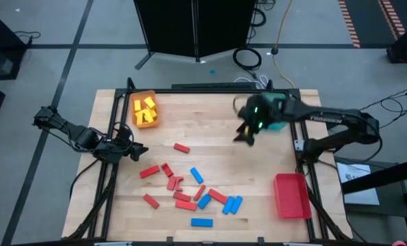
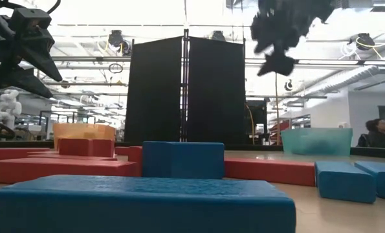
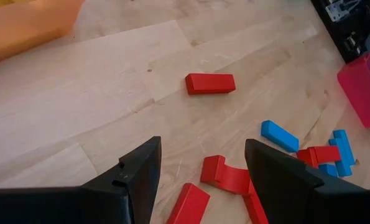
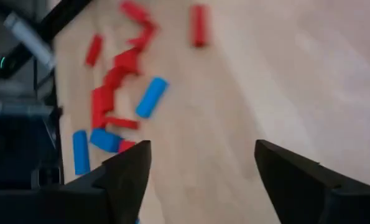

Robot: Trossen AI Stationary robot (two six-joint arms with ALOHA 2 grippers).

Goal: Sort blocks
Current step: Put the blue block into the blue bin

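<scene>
Red and blue blocks (image 1: 189,191) lie flat and scattered on the wooden table's near middle; one red block (image 3: 210,83) lies apart, farther back. Yellow blocks (image 1: 146,111) sit in the orange tray (image 1: 136,120) at the far left. My left gripper (image 3: 203,146) hovers open at the table's left edge (image 1: 140,150), above the table with nothing between its fingers. My right gripper (image 4: 203,149) hangs open and empty in the air at the far right (image 1: 246,133), beside the teal tray (image 1: 280,123), which the arm partly hides.
A red tray (image 1: 291,195) stands at the near right. The table's black frame (image 1: 114,171) runs along both sides. Bare wood lies between the far trays and the scattered blocks. In the low view a person (image 2: 376,133) sits beyond the table at the right.
</scene>
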